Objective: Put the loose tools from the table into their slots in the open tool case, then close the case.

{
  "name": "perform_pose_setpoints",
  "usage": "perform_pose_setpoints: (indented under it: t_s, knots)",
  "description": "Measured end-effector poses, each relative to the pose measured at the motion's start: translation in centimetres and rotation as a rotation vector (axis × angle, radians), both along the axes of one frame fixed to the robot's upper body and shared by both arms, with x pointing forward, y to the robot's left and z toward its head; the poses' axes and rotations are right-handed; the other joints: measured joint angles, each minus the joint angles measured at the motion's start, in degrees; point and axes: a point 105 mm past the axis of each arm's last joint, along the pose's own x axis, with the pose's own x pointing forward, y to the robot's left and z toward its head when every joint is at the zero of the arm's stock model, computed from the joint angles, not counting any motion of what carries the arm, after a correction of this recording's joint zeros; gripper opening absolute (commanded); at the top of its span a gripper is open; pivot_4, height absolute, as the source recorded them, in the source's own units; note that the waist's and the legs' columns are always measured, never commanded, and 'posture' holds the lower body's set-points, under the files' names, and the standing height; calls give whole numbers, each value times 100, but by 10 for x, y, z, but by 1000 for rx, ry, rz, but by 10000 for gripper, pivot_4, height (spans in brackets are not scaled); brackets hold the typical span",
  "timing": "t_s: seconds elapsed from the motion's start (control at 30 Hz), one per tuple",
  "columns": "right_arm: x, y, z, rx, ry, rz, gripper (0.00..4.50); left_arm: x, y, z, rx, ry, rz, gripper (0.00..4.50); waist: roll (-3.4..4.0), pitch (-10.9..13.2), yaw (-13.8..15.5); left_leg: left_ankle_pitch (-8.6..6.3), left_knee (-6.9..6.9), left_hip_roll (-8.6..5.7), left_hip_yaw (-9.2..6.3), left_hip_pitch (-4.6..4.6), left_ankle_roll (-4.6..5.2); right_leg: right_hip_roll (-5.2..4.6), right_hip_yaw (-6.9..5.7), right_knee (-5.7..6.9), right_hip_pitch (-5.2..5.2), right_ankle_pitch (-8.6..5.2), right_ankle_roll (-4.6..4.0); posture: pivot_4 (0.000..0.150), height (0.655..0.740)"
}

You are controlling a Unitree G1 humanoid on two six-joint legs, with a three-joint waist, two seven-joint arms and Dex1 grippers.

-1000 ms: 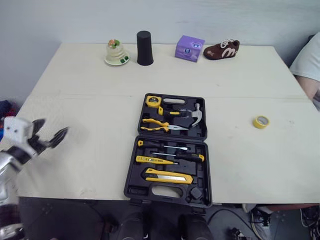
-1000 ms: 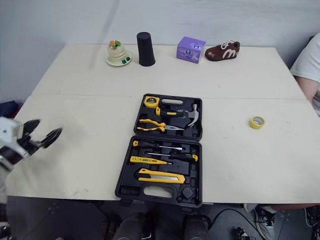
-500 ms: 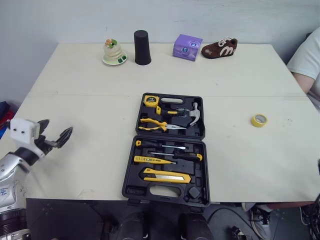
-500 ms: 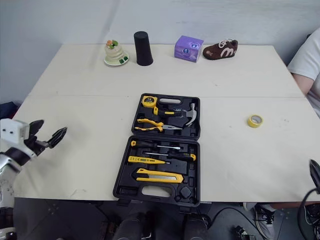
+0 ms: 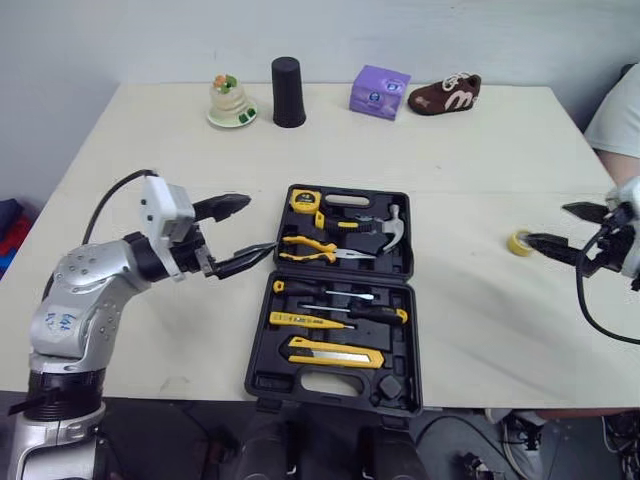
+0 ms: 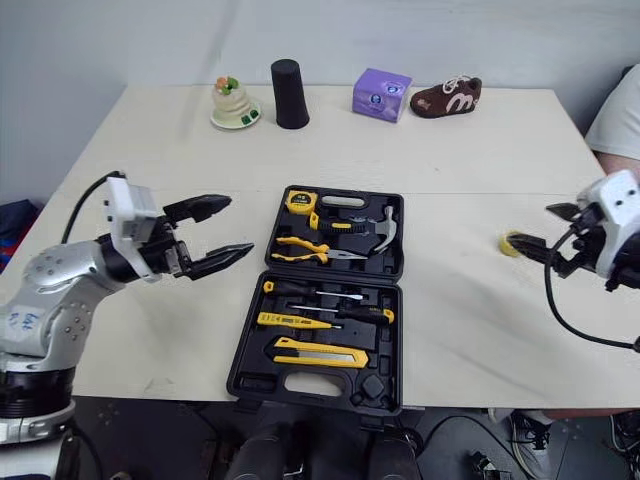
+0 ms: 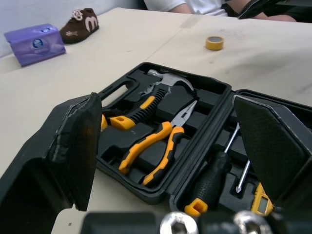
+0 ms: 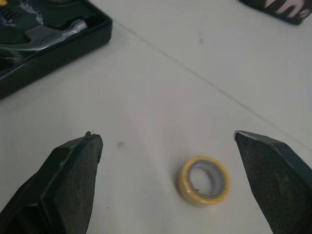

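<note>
Yellow tape roll [image 8: 203,180] seems the only loose tool left; my right gripper [image 8: 165,135] hovers spread near it, left gripper [image 5: 260,223] spread, case [image 5: 260,383] open.

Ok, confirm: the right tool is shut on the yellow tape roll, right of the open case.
No: the right tool is open, and the yellow tape roll lies untouched on the table, right of the open case. The right wrist view shows it.

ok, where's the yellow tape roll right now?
Head view: yellow tape roll lies on the table, right of the open tool case, just ahead of the right gripper, jaws open.
</note>
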Motion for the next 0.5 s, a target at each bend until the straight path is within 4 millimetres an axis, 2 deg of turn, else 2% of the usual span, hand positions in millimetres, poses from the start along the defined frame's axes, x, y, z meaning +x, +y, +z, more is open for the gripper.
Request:
perform_pose_setpoints:
  t_s: [0.07,0.17,0.33,0.5]
  knots:
    - [14,7,0,-66,92,52,45000,-11,-24,7,7,9,-129,44716,11,14,-23,-4,55,-3,8,-64,21,-6,10,20,-53,12,20,1500,7400]
    - [29,4,6,-150,152,46,45000,-24,-42,11,-10,24,-228,44716,6,22,-33,-1,60,-6,12,-61,26,-11,15,20,-51,15,24,1500,7400]
    - [46,0,-6,-223,234,19,45000,-31,-50,11,-11,53,-256,44716,4,27,-38,6,55,2,8,-61,14,3,15,27,-56,13,21,1500,7400]
    - [48,-6,-16,-262,294,-12,45000,-34,-51,8,-4,61,-256,44716,6,33,-21,7,55,0,7,-62,13,2,15,31,-58,13,20,1500,7400]
